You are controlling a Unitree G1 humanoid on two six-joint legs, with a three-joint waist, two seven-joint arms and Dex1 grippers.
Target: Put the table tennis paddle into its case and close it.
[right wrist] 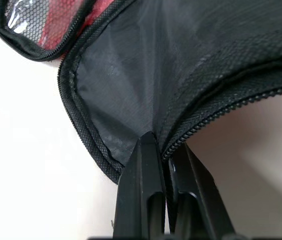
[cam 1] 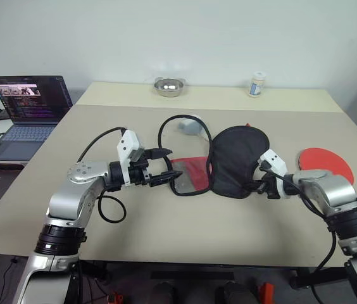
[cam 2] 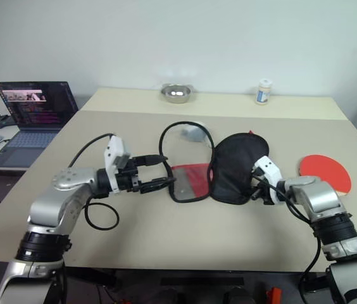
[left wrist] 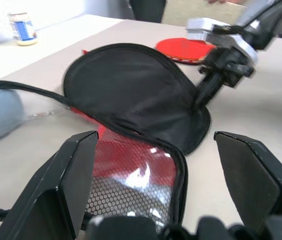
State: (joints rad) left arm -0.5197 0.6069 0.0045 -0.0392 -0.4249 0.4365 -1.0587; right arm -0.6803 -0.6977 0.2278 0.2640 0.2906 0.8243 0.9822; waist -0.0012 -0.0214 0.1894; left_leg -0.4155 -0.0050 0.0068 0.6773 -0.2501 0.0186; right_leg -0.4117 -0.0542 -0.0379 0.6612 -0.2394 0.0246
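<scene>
Your left gripper (cam 1: 163, 167) hangs wide open and empty at the mesh window of the case (cam 1: 232, 158), ready to steady it. The case lies unzipped mid-table (cam 1: 134, 234), its black flap spread. Your right gripper (right wrist: 163, 150) is pinched tight on the flap's zipper edge, likely to lift it. The paddle (cam 1: 325, 163) waits just right of the case, near the table's edge.
</scene>
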